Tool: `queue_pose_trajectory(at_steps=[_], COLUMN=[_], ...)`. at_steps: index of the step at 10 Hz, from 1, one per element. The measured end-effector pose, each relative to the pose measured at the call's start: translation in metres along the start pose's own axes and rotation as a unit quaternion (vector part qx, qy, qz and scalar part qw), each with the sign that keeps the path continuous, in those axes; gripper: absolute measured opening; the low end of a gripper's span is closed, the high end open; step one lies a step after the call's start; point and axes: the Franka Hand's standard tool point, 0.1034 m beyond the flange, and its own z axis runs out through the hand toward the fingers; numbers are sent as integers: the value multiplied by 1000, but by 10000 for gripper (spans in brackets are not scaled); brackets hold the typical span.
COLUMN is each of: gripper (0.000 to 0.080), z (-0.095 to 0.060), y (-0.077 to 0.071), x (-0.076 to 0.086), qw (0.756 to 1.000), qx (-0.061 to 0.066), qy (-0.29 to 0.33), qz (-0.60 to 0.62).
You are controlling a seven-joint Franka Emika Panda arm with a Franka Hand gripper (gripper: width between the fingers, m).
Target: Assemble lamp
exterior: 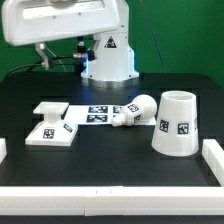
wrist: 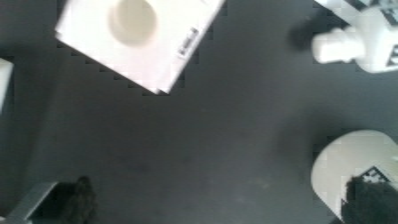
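Base (exterior: 52, 127), bulb (exterior: 133, 111) on its side and shade (exterior: 178, 123) sit apart on the tabletop (exterior: 110, 165); end effector (wrist: 57, 200) shows plainly, its fingers spread wide

White base (exterior: 50, 129), white bulb (exterior: 135, 110), white shade (exterior: 170, 108) with black-and-white square tag (exterior: 186, 127), black table (exterior: 110, 168)

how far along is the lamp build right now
Nothing looks joined yet. The base, the bulb and the shade all rest apart on the black table. The bulb lies on its side by the marker board, and the wrist view shows the base's socket empty. Nothing is in hand: no part is lifted. Left: the whole assembly, presumably bulb into base, then shade.
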Motion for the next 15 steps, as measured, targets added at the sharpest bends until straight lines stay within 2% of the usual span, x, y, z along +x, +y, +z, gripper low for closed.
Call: queue_pose_trajectory(at_steps=[4,6,7,8,9,13,14,15], gripper=[699,699,699,699,699,699,699,699], z=[2,14,22,25,30,32,38,47], y=[3,26,34,52,59,56,57,49], x=[-3,-23,-30,-29,-29,-27,-18,-5], qw=[1000,995,992,991,991,988,976,966], qx=[0,-4,5,14,21,23,11,-10], qy=[-4,-25,-30,-25,-17,-21,-39,-48], qz=[14,96,122,131,129,149,215,253])
